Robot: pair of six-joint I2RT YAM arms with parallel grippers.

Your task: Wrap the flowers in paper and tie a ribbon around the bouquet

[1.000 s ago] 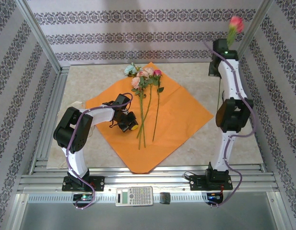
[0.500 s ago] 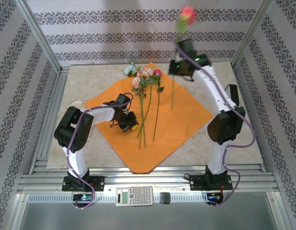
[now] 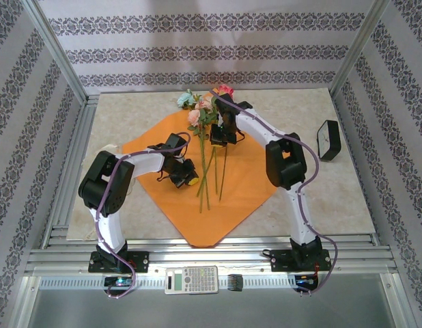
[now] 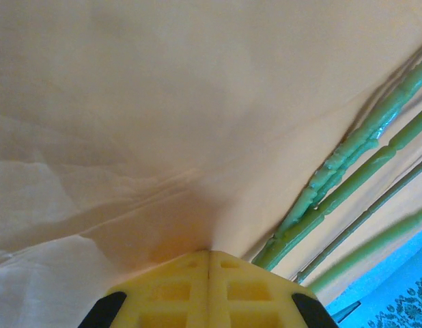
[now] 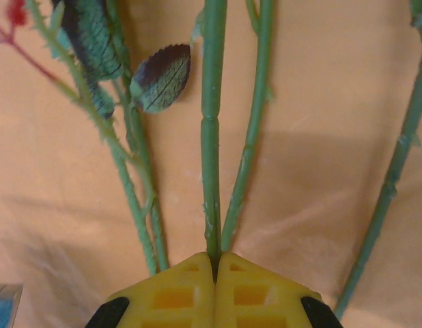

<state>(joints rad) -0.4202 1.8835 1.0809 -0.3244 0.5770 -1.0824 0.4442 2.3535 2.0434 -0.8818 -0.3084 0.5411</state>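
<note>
my right tool [image 5: 214,256] is clenched on the single stem [image 5: 211,137], the yellow fingertips meeting tight around the green shaft just above the paper [image 5: 320,102]. in the overhead view that tool [image 3: 221,133] sits low over the far part of the orange sheet [image 3: 255,171], and the stem's pink-red bloom [image 3: 226,89] pokes out past the sheet's far corner, just beside the other blooms. the rest of the flowers [image 3: 203,164] lie along the middle of the paper, stems toward me and heads away.

my left tool [image 4: 209,253] is shut too, its tips down against the paper [image 4: 163,102], with creases running into the seam between the fingers. i cannot tell whether a fold is pinched there. from above it [image 3: 182,176] rests on the sheet just left of the stems. the paper lies flat on the bench [image 3: 320,198].

a second ago my right arm was raised at the far right corner, the flower held high against the wall. half a second ago it was swinging in over the sheet. now it is down at the bunch. the left arm has not moved.
</note>
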